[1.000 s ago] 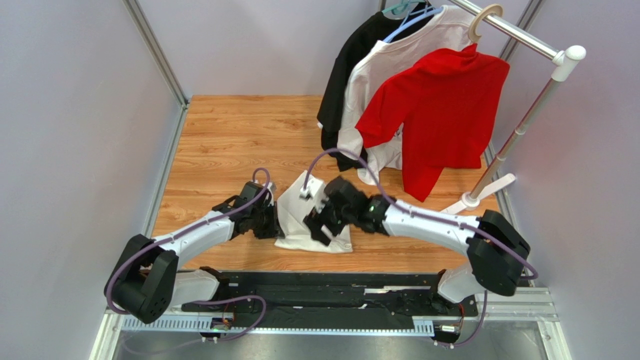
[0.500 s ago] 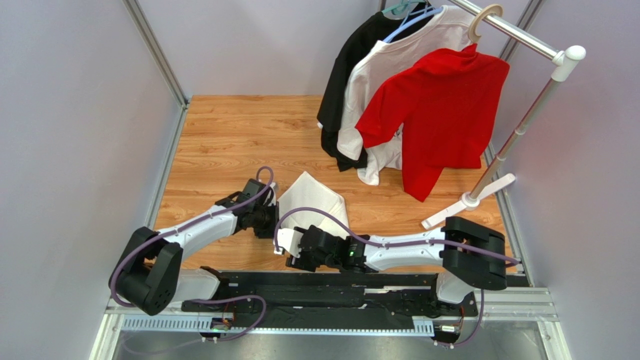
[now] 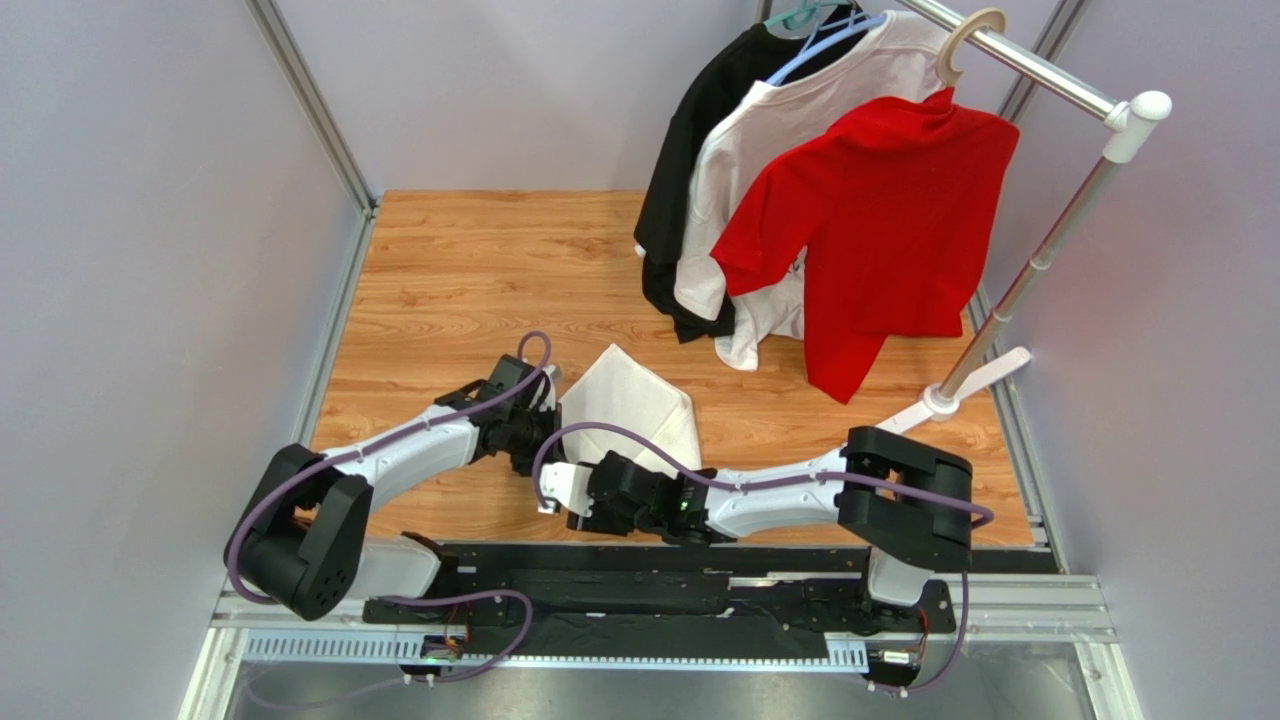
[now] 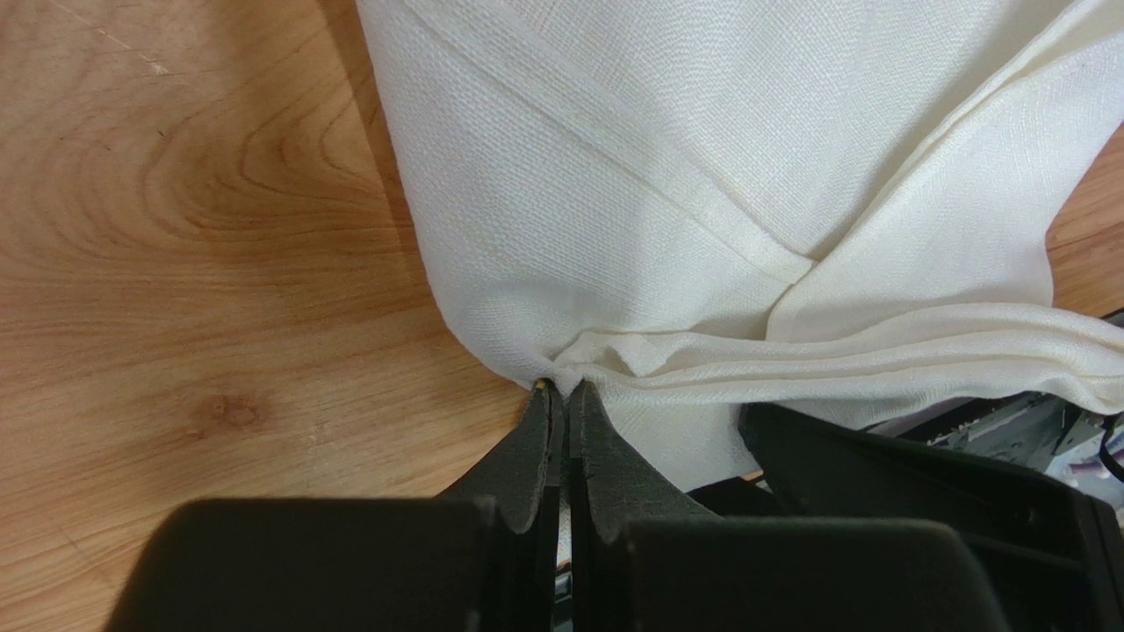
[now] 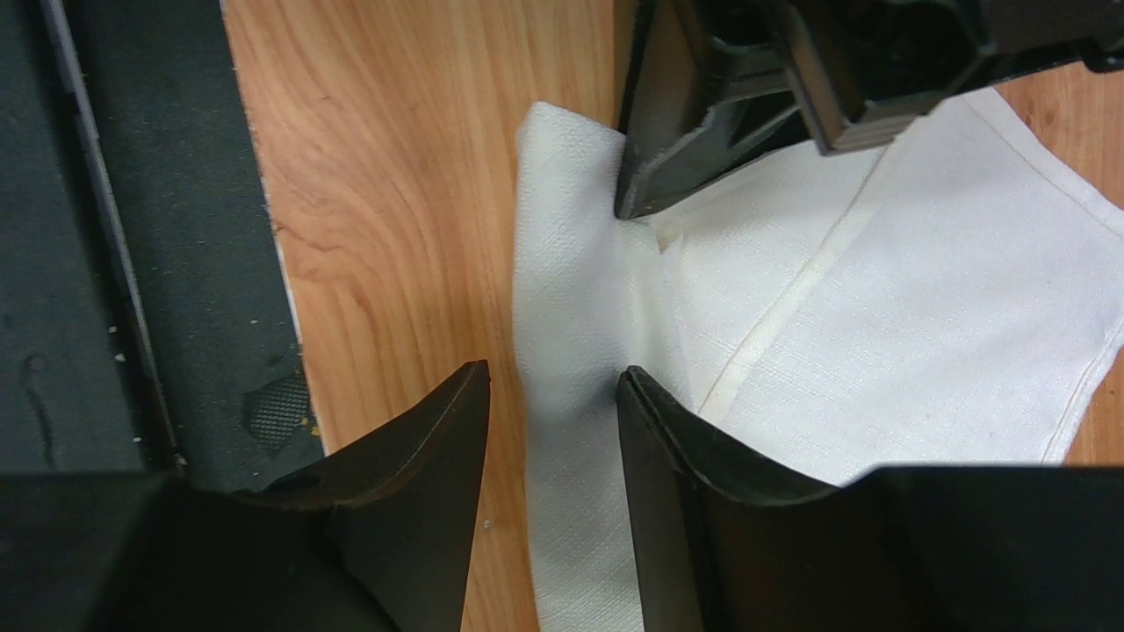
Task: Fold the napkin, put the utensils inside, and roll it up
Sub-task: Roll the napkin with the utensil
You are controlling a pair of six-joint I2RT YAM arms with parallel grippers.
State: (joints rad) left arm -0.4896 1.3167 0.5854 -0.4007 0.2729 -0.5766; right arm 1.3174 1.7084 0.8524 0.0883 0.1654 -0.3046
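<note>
Starting at the near edge of the worktop, the right tool hangs low just beyond the black base plate. It is released: its two fingers stand apart, one on bare wood and one over the cloth. A narrow folded strip of the napkin runs between them. I cannot tell if the fingers touch the fabric.

A little farther, the left tool is clenched on the left corner of the napkin. Its fingers are pressed together, and several layers of cloth bunch into small wrinkles at the tips.

The napkin lies flat on the wood in the near middle part of the worktop, between the two arms. It is plain cream-white with a fine woven texture and no print. It is folded into overlapping layers, and a stitched hem crosses the top layer as a straight diagonal line. From above it looks like a rough diamond with one point towards the far side.

Well apart from it, at the far right, a clothes rack carries a black shirt, a white shirt and a red shirt.
</note>
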